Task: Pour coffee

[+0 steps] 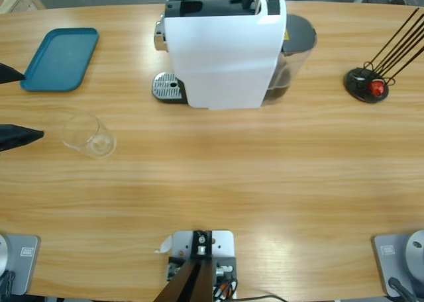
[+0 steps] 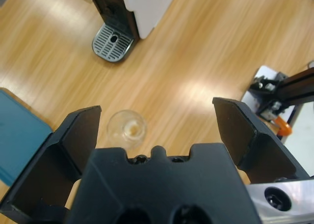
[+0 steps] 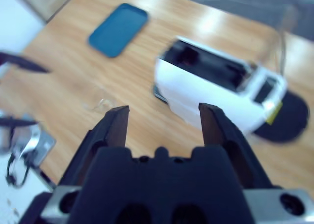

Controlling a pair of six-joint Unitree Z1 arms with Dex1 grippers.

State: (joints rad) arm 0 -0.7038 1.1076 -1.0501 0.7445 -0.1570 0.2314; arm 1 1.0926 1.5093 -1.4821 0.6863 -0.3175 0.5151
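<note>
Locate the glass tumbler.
In the high view, the glass tumbler stands at table's left, below the teal tray, near the open left gripper.

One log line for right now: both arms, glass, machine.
left gripper: open, short of glass | right gripper: open, high above table | glass: upright, apart from drip tray

A clear glass tumbler (image 1: 88, 135) stands upright, down-left of the white coffee machine (image 1: 225, 50). Only a faint brownish trace of coffee (image 2: 131, 129) shows at its base.
</note>
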